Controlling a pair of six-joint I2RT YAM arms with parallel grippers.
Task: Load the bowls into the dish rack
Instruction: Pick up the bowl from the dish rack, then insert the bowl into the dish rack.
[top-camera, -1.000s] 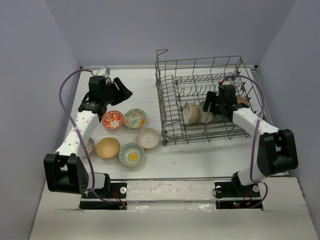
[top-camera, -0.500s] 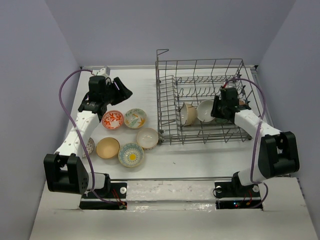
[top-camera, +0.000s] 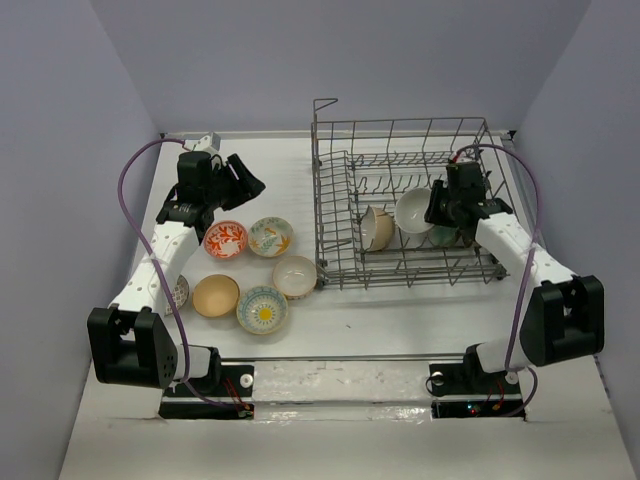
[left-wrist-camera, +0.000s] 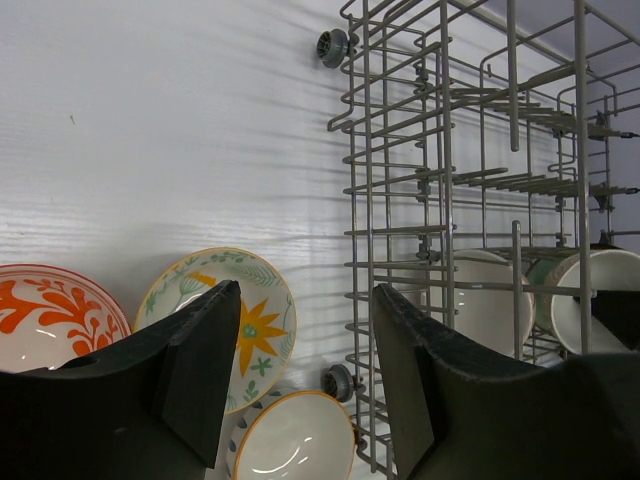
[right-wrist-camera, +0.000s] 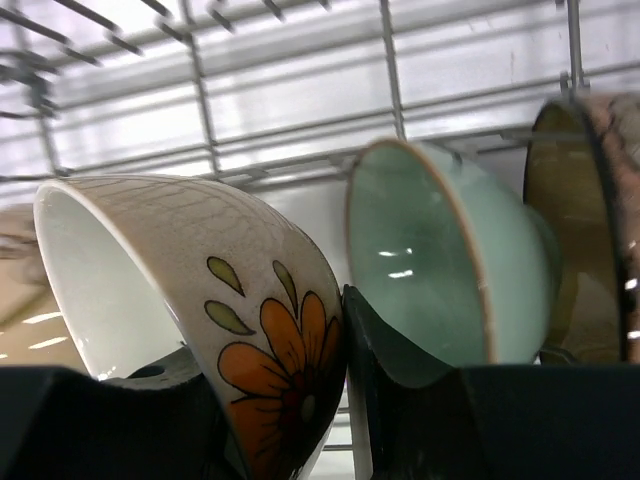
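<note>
Rack (top-camera: 395, 270): at the bench's (top-camera: 400, 320) right. Right gripper (top-camera: 440, 209): jaws have closed on the floral bowl's (right-wrist-camera: 270, 300) wall and lifted it slightly inside the rack, beside the teal bowl (right-wrist-camera: 440, 270). Left gripper (left-wrist-camera: 305, 295): jaws part-open, empty. Loose bowls (top-camera: 263, 308) await loading.

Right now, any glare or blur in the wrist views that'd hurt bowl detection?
Right wrist: background behind the grey wire dish rack is blown out, small glints inside the teal ceramic bowl, brown ceramic bowl at the right edge looks soft. Left wrist: rack shadows streak the white table; left gripper near-black, little detail.
</note>
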